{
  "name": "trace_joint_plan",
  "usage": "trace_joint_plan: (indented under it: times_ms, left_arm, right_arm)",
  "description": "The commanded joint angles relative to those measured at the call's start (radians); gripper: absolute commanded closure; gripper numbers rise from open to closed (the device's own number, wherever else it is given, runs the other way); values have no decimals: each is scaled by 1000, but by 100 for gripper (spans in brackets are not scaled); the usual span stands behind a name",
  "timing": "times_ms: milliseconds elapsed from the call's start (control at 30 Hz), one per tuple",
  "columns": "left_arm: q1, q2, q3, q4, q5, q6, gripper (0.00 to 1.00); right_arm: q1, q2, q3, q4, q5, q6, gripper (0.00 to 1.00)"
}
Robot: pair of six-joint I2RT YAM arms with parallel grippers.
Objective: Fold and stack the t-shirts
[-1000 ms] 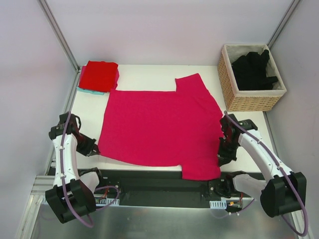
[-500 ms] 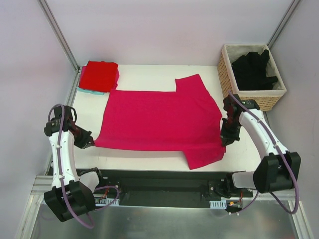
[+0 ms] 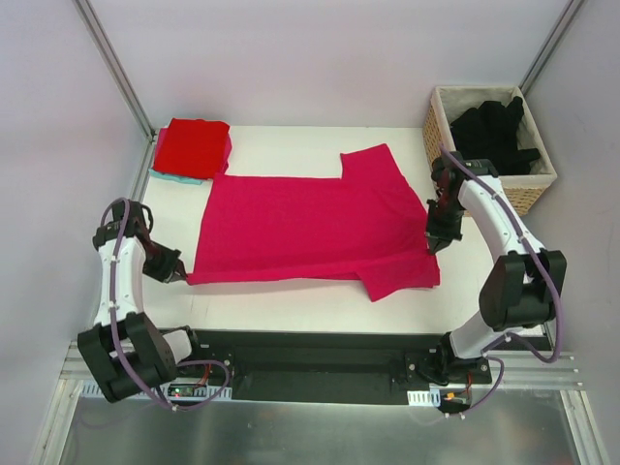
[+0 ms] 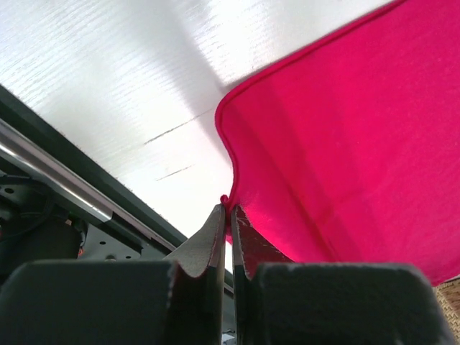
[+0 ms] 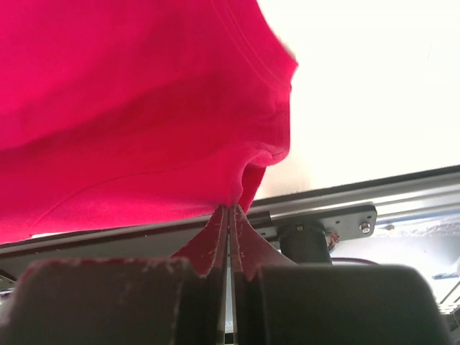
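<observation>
A magenta-pink t-shirt (image 3: pixel 300 225) lies spread across the middle of the white table (image 3: pixel 291 147), one sleeve pointing to the back and its near right part doubled under. My left gripper (image 3: pixel 182 278) is shut on the shirt's near left corner (image 4: pixel 228 205). My right gripper (image 3: pixel 433 246) is shut on the shirt's right edge (image 5: pixel 237 203). A folded brighter red t-shirt (image 3: pixel 192 146) sits at the back left corner. Black t-shirts (image 3: pixel 494 136) fill the wicker basket (image 3: pixel 489 198) at the back right.
The folded red shirt rests on a light teal cloth (image 3: pixel 174 177). Metal frame posts (image 3: pixel 114 66) rise at both back corners. A black rail (image 3: pixel 320 355) runs along the table's near edge between the arm bases.
Both grippers have carried the shirt's near edge away from the table's front, toward the back. The right arm swung far back toward the basket, and the near right flap now lies folded in.
</observation>
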Motion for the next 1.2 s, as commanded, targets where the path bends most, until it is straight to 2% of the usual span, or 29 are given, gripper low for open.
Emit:
trace_joint_plan:
  times_ms: [0, 400, 800, 1167]
  left_arm:
    - [8, 100, 58, 68, 24, 3, 100]
    - [-1, 380, 244, 135, 136, 105, 100]
    - [-125, 583, 382, 143, 129, 132, 100]
    - [-157, 563, 391, 141, 109, 117, 100]
  right_arm:
    - [-15, 76, 104, -39, 10, -36, 99]
    - [-15, 256, 270, -34, -11, -48, 99]
    - [-18, 297, 288, -45, 9, -48, 99]
    - [-34, 319, 271, -14, 23, -50, 99]
